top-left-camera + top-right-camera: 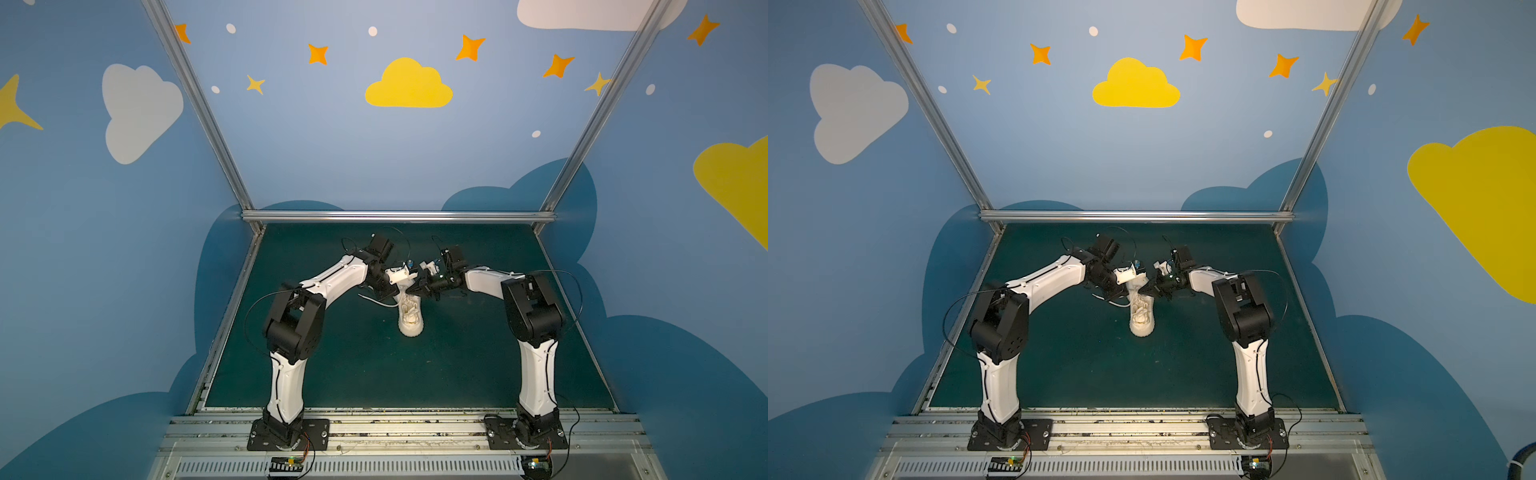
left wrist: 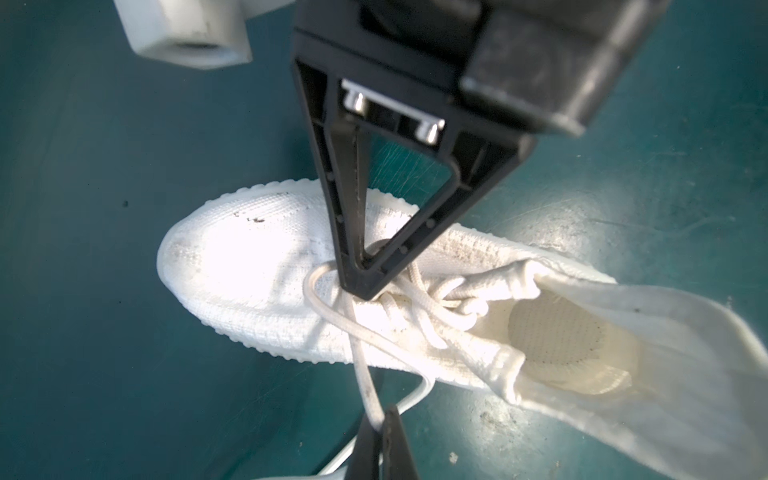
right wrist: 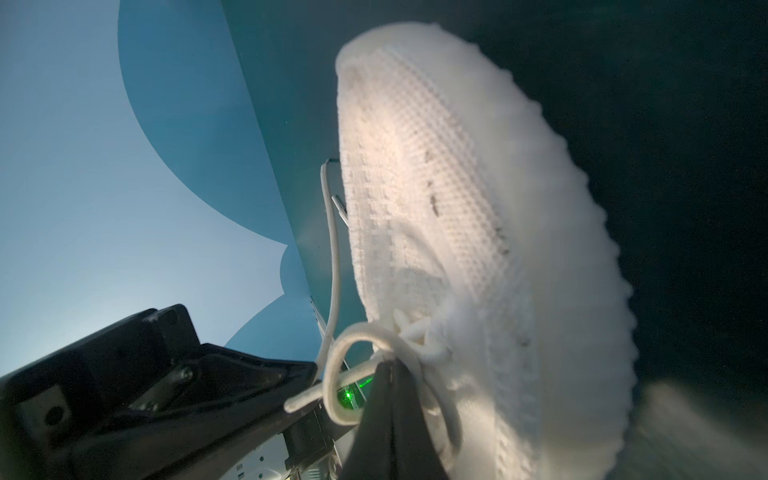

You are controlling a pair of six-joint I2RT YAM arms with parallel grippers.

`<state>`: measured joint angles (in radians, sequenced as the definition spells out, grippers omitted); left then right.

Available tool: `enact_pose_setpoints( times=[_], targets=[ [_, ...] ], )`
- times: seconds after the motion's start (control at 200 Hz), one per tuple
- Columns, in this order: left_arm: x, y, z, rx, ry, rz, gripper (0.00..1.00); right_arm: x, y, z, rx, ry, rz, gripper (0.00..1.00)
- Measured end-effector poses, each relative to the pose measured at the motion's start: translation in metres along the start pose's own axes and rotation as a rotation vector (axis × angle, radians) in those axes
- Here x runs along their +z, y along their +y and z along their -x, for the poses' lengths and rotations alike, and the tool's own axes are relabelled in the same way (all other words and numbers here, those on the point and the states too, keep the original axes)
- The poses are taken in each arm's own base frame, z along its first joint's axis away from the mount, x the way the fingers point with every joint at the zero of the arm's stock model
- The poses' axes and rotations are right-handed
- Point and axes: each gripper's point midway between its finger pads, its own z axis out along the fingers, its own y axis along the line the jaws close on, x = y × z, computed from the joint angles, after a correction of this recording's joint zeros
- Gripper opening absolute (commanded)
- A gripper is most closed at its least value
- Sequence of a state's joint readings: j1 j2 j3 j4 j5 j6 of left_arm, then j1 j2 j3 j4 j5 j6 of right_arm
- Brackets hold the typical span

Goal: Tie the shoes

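Observation:
The off-white knit shoe (image 1: 410, 320) (image 1: 1142, 322) lies on the green mat with its heel toward the arm bases, and its toe end is hidden under both grippers. My left gripper (image 2: 380, 424) (image 1: 390, 296) is shut on a cream lace (image 2: 362, 374) that runs taut from the eyelets. My right gripper (image 3: 384, 365) (image 1: 412, 289) is shut on a lace at the top of the lacing, beside a small lace loop (image 3: 334, 374). In the left wrist view its black fingers (image 2: 353, 266) press down onto the crossed laces. Another lace strand (image 1: 374, 300) trails on the mat left of the shoe.
The green mat (image 1: 457, 365) is bounded by an aluminium rail (image 1: 399, 216) at the back and by rails along both sides. The blue painted walls stand close around it. Black cables loop off both forearms. The arm bases (image 1: 289, 434) sit at the near edge.

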<state>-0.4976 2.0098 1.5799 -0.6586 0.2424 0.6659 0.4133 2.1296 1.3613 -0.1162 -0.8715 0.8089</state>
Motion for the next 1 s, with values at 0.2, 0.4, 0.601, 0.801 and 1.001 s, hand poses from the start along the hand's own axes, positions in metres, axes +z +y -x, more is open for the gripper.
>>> enact_pose_setpoints(
  times=[0.2, 0.4, 0.601, 0.801, 1.001],
  targets=[
    [-0.003, -0.007, 0.008, 0.016, -0.020, -0.010, 0.03, 0.000, 0.005, -0.003, -0.008, 0.020, 0.026, 0.04],
    [-0.005, -0.014, 0.020, 0.040, -0.035, -0.018, 0.03, -0.006, 0.011, -0.007, -0.020, 0.035, 0.042, 0.10],
    [-0.010, -0.011, 0.027, 0.046, -0.048, -0.011, 0.03, -0.029, 0.036, -0.006, -0.068, 0.012, 0.083, 0.14],
    [-0.008, -0.012, 0.024, 0.035, -0.035, -0.020, 0.03, -0.045, 0.042, -0.004, -0.083, -0.003, 0.099, 0.14],
    [-0.002, -0.013, 0.019, 0.020, -0.020, -0.032, 0.03, -0.049, 0.023, -0.010, -0.041, 0.006, 0.073, 0.06]
  ],
)
